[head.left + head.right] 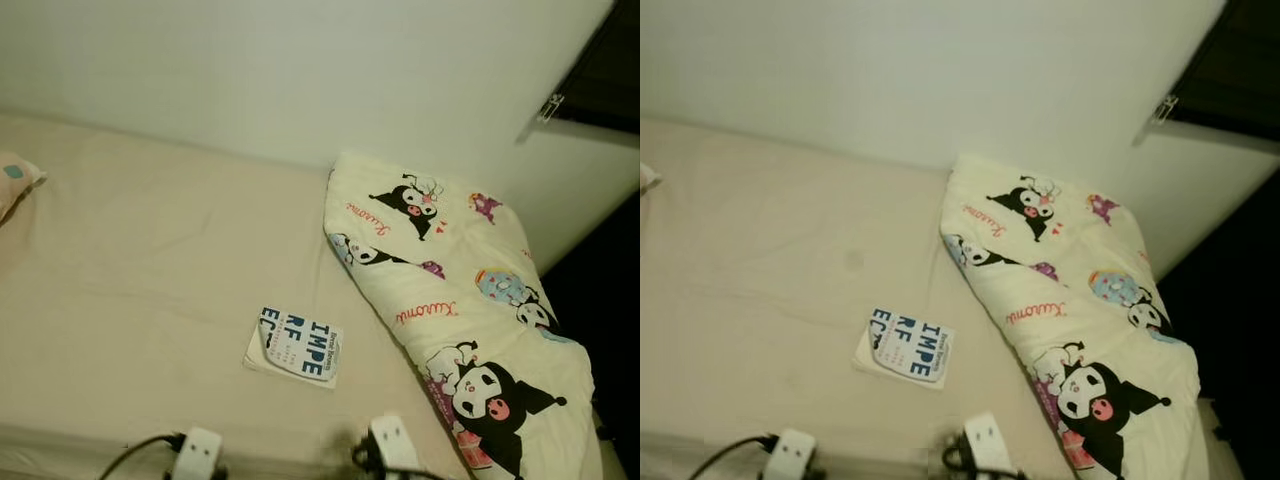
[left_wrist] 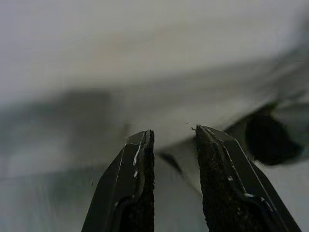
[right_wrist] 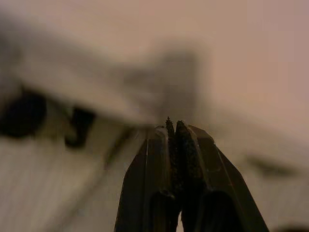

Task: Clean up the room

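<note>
One book lies on bed; beyond both grippers.

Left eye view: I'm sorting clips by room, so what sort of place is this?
Most likely a bedroom. A bed with a beige sheet stands against a white wall, a folded cartoon-print quilt lies on it, and a pillow corner shows at the edge. A book lies on the sheet.

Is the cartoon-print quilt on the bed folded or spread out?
Folded. The cream cartoon-print quilt lies as a thick, compact bundle along the bed's right side, leaving the beige bed sheet uncovered.
</note>
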You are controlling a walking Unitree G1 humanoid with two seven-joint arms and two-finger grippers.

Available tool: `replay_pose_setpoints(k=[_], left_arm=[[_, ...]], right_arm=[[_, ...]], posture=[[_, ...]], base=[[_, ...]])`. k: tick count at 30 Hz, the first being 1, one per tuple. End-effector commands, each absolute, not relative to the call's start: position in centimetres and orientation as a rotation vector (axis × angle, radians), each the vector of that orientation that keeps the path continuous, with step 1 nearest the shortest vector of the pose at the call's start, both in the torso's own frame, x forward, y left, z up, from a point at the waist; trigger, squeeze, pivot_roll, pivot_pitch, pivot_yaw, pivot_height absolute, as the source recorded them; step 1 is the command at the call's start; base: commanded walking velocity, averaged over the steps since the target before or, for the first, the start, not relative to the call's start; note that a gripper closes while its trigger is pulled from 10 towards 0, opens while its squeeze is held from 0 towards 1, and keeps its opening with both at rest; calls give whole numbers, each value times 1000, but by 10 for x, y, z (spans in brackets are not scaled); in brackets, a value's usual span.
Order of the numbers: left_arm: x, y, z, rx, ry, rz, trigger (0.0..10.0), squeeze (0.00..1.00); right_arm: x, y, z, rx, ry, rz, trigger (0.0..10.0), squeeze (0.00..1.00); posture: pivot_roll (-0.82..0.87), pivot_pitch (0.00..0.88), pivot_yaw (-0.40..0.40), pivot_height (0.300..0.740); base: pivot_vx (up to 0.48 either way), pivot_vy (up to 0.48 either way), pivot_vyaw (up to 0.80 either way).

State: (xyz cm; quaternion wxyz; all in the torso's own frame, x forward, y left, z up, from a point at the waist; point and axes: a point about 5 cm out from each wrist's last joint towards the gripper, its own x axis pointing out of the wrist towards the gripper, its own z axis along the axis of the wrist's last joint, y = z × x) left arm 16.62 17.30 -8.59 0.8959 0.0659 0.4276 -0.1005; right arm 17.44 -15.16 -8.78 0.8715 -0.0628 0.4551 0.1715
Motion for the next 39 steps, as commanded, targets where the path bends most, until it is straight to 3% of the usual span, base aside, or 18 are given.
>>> replay_pose_setpoints(k=[1,8,14,39], left_arm=[[158,178,-90,132,918,-181,10000,0],[160,181,-89,62,883,-75,10000,0],[165,178,-87,110,868,-117,10000,0],[157,181,-91,98,895,-97,10000,0]], right_arm=[[167,-161,-91,-123,982,345,10000,0],[170,-165,-88,-52,941,277,10000,0],[179,-160,-85,-87,912,305,10000,0],[174,-161,-87,-84,925,294,10000,0]], posture=[[158,0,-97,734],[143,0,-95,734],[139,0,-89,734],[144,0,-93,734]], base=[[0,0,0],[0,0,0],[0,0,0],[-346,0,0]])
